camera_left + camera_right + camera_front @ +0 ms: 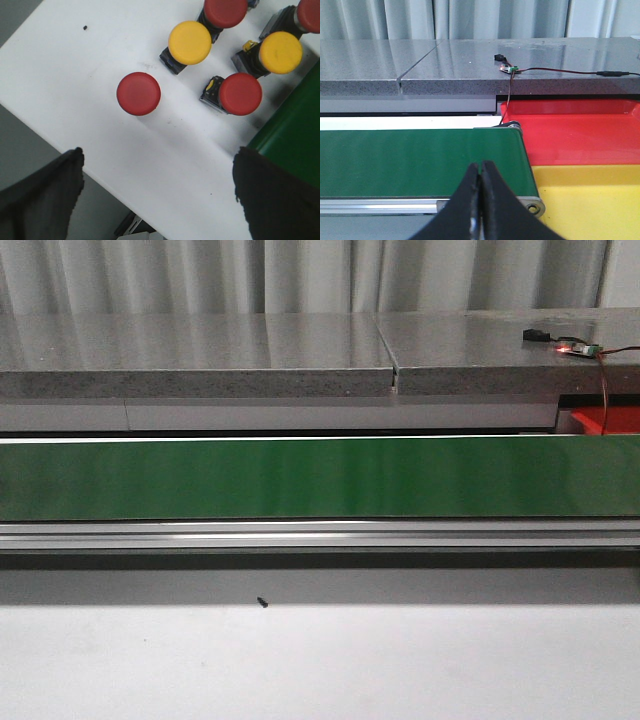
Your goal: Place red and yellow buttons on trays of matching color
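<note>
In the left wrist view several buttons stand on a white table [165, 160]: a red button [138, 93] nearest, a second red button [240, 93] beside it, a yellow button [189, 42] and another yellow button [280, 52] farther off. My left gripper [159, 192] hangs open above the table's edge, short of the buttons, with nothing between its fingers. In the right wrist view my right gripper [480, 169] is shut and empty, in front of the green belt [420, 162]. The red tray [575, 132] and yellow tray [592, 200] lie at the belt's end.
The green conveyor belt [320, 477] runs across the front view, with a grey stone ledge [300, 365] behind it. A small circuit board with wires [575, 346] sits on that ledge. A sliver of the red tray [605, 422] shows at far right.
</note>
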### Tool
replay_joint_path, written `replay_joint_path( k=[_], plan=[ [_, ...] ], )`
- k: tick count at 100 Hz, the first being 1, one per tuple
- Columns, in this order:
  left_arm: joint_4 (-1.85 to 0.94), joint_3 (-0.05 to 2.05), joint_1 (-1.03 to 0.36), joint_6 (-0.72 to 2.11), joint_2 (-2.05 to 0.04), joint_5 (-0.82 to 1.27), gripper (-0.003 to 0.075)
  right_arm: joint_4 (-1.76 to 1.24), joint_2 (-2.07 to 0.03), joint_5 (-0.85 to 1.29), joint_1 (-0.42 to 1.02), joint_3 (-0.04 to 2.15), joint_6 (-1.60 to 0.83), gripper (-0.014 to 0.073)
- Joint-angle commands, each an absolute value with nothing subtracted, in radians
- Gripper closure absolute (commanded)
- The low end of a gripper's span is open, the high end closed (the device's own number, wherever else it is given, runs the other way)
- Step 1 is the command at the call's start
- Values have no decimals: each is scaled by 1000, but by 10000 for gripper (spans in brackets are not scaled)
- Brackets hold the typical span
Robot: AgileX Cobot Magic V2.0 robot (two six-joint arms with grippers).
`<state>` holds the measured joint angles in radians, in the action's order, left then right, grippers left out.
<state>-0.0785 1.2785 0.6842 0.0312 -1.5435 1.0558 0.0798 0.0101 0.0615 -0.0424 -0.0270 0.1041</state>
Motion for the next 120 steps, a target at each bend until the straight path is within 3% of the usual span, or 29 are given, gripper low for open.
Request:
replay_joint_path(
  k=[1, 87, 98, 120],
  plan=[
    [-93, 1302, 685, 42, -1540, 1028, 134, 92, 30, -14, -50, -13, 103, 661],
    [-63, 1304, 690, 69, -1800, 870, 143, 92, 30, -14, -50, -13, 103, 661],
    [-61, 1304, 690, 69, -1826, 850, 229, 92, 30, -14, -50, -13, 103, 661],
    [-61, 1304, 690, 69, -1831, 815, 485, 92, 30, -14, -50, -13, 103, 661]
  ],
)
